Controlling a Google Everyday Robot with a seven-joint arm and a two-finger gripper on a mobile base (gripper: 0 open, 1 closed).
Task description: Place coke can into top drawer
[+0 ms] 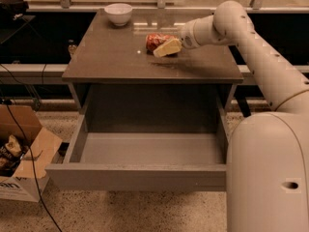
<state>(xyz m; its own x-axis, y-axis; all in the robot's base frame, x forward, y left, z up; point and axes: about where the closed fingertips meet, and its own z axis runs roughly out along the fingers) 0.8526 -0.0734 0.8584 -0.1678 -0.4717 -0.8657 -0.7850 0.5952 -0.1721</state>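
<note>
Upper centre of the frame: coke can (153,40) lying on its side on the brown surface (111,57), right of the middle and toward the back edge. In front of the can's lower right side, the pincer (166,47), still wide open and closing, its pale yellowish tip overlapping the red body. Not yet clenched on the can. Behind the pincer, the white arm (260,47) sweeping in from the right and down to the bulky white base (270,178) at lower right. At the surface's upper left corner, a white bowl (118,13), upright, well apart from the can. Below the surface, the top drawer (135,177) standing wide open toward the bottom of the frame, pale grey inside, flat front panel nearest. At lower left, an open cardboard box (24,163) on the speckled floor, with dark cables just beside it.
</note>
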